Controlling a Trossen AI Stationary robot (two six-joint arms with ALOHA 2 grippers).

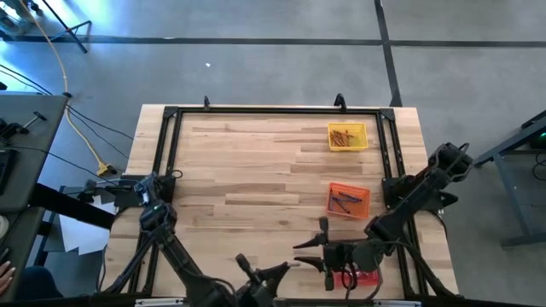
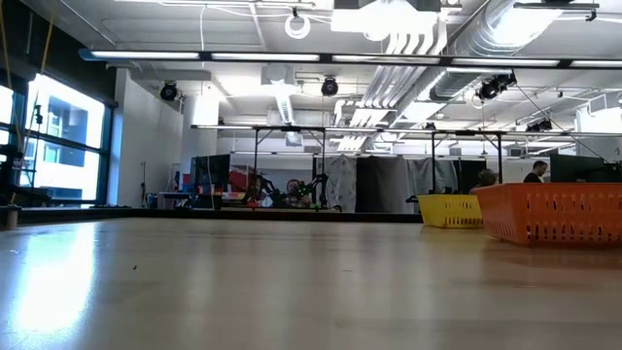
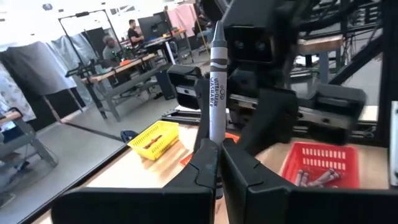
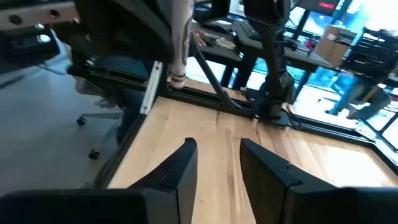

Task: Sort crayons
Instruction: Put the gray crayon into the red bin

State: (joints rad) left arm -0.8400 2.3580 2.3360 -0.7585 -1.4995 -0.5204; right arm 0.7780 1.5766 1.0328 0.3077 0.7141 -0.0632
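Overhead, three square mesh trays sit on the wooden table [image 1: 256,170]: yellow tray [image 1: 347,136], orange tray [image 1: 349,200] and red tray [image 1: 363,277], each already holding crayons; exact counts cannot be told. Left wrist view: the left hand [image 3: 219,149] clamps one upright grey crayon [image 3: 216,87], still unsorted. Right wrist view: the right hand [image 4: 217,155] hovers part open, empty.
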